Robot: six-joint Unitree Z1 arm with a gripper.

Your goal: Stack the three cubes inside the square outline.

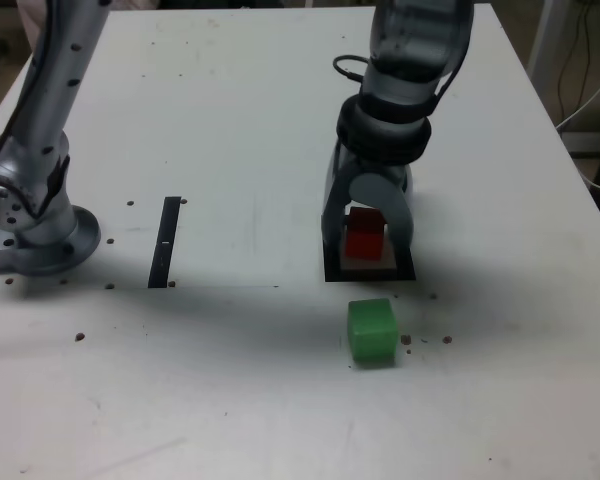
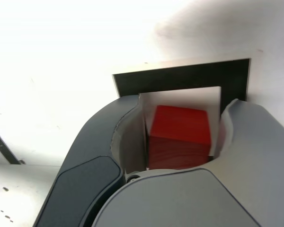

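Note:
A red cube sits in the white centre of the black square outline. My gripper points down over it, one finger on each side of the cube. In the wrist view, thin white gaps show between the red cube and both fingers, so the gripper is open around it, and the square outline lies beyond the cube. A green cube rests on the table just in front of the outline, toward the camera, apart from the gripper.
A thin black strip lies on the white table toward the exterior view's left. The arm's base stands at the far left. Small dark specks dot the surface. The table's right edge has cables beyond it.

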